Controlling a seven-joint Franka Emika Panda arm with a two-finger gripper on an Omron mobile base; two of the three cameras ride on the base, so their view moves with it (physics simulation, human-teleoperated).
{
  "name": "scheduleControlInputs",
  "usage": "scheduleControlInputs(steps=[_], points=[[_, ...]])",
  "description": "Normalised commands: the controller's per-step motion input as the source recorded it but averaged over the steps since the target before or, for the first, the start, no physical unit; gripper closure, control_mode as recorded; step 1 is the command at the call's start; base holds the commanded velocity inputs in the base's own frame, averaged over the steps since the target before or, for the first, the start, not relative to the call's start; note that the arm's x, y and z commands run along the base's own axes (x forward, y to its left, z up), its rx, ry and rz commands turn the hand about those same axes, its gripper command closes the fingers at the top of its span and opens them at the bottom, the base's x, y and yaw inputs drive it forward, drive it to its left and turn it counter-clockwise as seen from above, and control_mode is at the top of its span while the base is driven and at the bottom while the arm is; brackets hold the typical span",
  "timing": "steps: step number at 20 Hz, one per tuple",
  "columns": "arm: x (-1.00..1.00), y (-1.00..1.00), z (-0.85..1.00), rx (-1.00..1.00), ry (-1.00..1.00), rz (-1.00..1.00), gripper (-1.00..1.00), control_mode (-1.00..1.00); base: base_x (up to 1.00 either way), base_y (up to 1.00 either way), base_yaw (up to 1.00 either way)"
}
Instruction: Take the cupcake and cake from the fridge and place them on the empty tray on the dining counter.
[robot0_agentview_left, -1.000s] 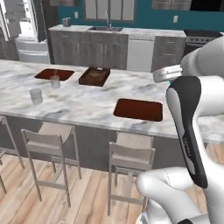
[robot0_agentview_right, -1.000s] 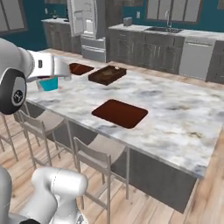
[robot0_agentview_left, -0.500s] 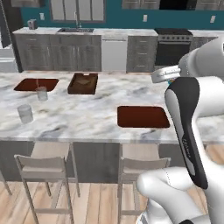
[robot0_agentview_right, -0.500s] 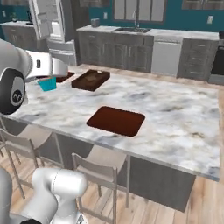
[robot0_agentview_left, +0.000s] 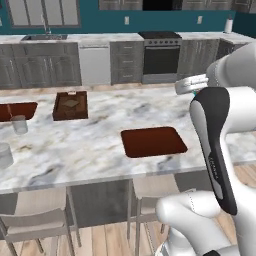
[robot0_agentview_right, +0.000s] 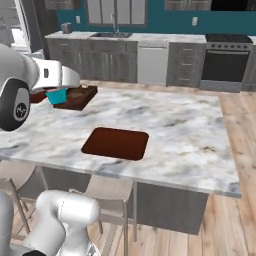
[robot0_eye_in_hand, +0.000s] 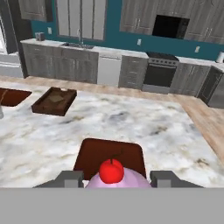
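The cupcake (robot0_eye_in_hand: 114, 176), pink-frosted with a red cherry on top, sits low in the frame between the two grey fingertips (robot0_eye_in_hand: 71, 178) of the gripper (robot0_eye_in_hand: 117, 179), which are closed against its sides. Just beyond it the flat reddish-brown tray (robot0_eye_in_hand: 98, 154) lies on the marble dining counter (robot0_eye_in_hand: 166, 131). Farther left on the same top stands a deeper brown box tray (robot0_eye_in_hand: 54, 101) with raised walls, and another flat reddish tray (robot0_eye_in_hand: 11, 96) is cut by the left edge. Behind the counter run grey cabinets (robot0_eye_in_hand: 52, 65), a sink (robot0_eye_in_hand: 77, 45), a white dishwasher (robot0_eye_in_hand: 108, 70) and a dark oven (robot0_eye_in_hand: 160, 74) against a teal wall
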Motion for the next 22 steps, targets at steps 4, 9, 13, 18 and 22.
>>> scheduleControlInputs(steps=[4,9,13,18,22], points=[[0.00,0.00,0.00,0.00,0.00,0.00,1.00,1.00,0.65,0.58,-0.17],[0.04,0.05,-0.11,0.00,0.02,-0.02,1.00,-1.00,0.38,0.31,-0.11],[0.02,0.13,-0.81,0.00,0.10,-0.03,1.00,-1.00,0.00,0.00,0.00],[0.15,0.06,-1.00,0.01,0.11,-0.01,1.00,-1.00,0.00,0.00,0.00],[0.37,0.00,-0.93,0.06,0.06,0.00,1.00,-1.00,0.00,0.00,0.00]])
